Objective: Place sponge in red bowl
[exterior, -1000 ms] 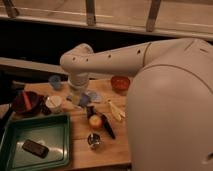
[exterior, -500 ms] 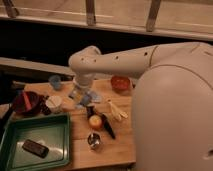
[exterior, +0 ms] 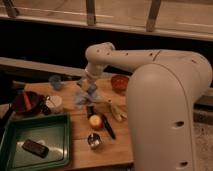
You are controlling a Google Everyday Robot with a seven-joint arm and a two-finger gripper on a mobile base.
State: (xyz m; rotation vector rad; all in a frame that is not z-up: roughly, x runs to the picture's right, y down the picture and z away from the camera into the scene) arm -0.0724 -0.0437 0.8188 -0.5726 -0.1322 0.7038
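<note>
My gripper [exterior: 88,89] hangs from the arm's bent wrist over the middle of the wooden table [exterior: 80,155]. It is shut on the sponge [exterior: 82,97], a pale blue-grey block that sticks out below and to the left of the fingers, well above the tabletop. The red bowl [exterior: 120,82] is small, round and orange-red. It stands on the table to the right of the gripper, close to the robot's white body, and looks empty.
A green tray [exterior: 12,150] at front left holds a dark brown block [exterior: 36,147]. A dark maroon dish [exterior: 24,101], a white round thing [exterior: 54,102] and a blue cup [exterior: 55,81] stand at left. An orange [exterior: 95,121], a banana [exterior: 116,110], a metal cup [exterior: 94,140] and a black utensil [exterior: 107,129] lie in front.
The arm has swung to the right, carrying the gripper and the sponge from near the white round thing toward the red bowl. Everything else on the table has stayed put.
</note>
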